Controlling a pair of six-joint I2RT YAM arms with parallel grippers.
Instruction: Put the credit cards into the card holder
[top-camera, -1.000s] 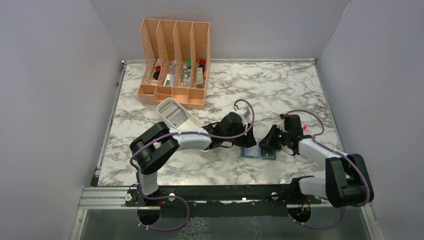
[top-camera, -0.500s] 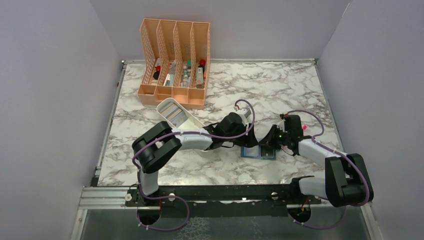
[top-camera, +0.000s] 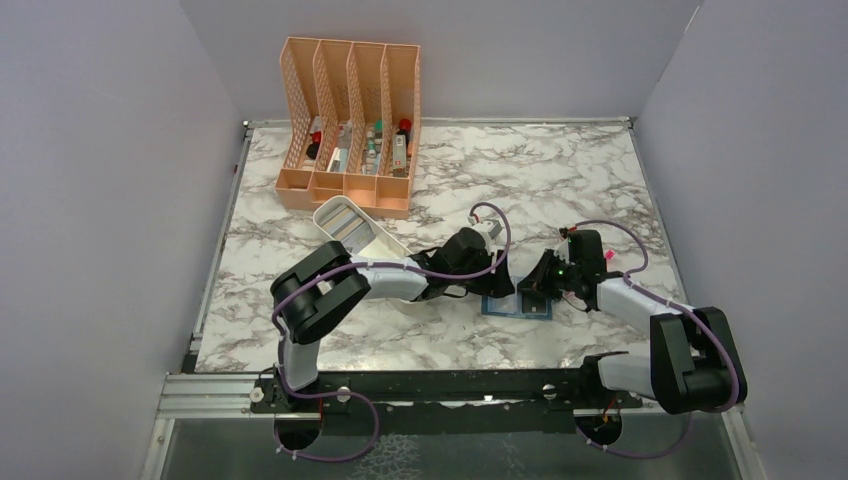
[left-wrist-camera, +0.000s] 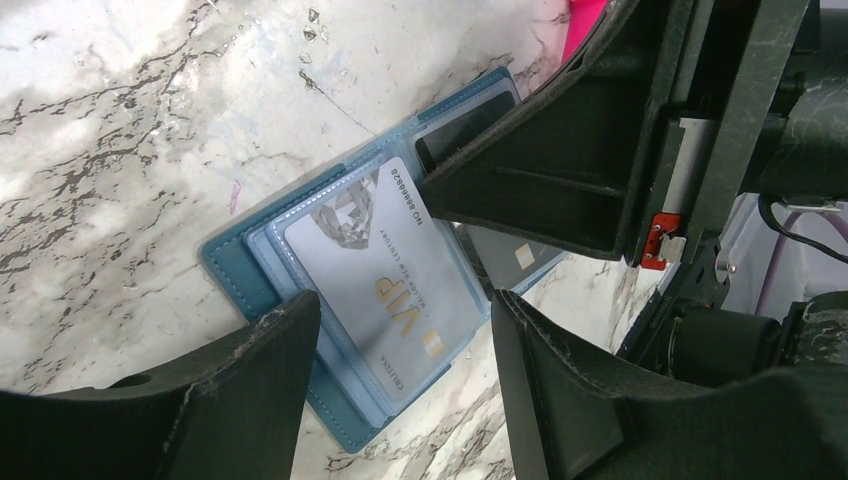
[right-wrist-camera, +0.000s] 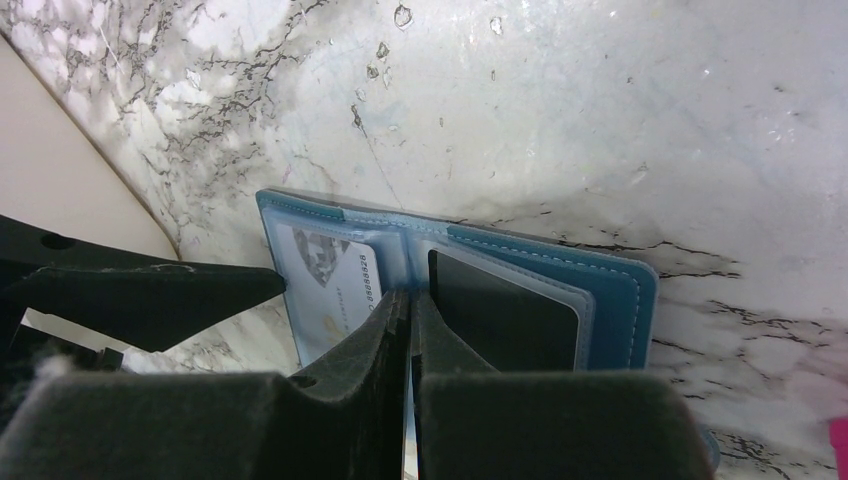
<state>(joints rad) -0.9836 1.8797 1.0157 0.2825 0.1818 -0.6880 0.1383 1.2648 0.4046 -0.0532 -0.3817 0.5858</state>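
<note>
The teal card holder (top-camera: 517, 305) lies open on the marble near the front. A pale VIP credit card (left-wrist-camera: 380, 270) sits in its left half, also seen in the right wrist view (right-wrist-camera: 335, 285). A dark card (right-wrist-camera: 500, 320) sits in the right half. My left gripper (left-wrist-camera: 405, 305) is open and empty, its fingers straddling the VIP card just above it (top-camera: 497, 285). My right gripper (right-wrist-camera: 410, 295) is shut, its tips pressed on the holder's centre fold (top-camera: 530, 290). More pale cards (top-camera: 345, 226) lie in the white tray.
The long white tray (top-camera: 372, 240) stands behind the left arm. The peach mesh organizer (top-camera: 350, 120) with small bottles stands at the back left. Both grippers are close together over the holder. Grey walls enclose the table.
The left arm's elbow has shifted slightly to the right. The grippers and the holder stay almost as they were.
</note>
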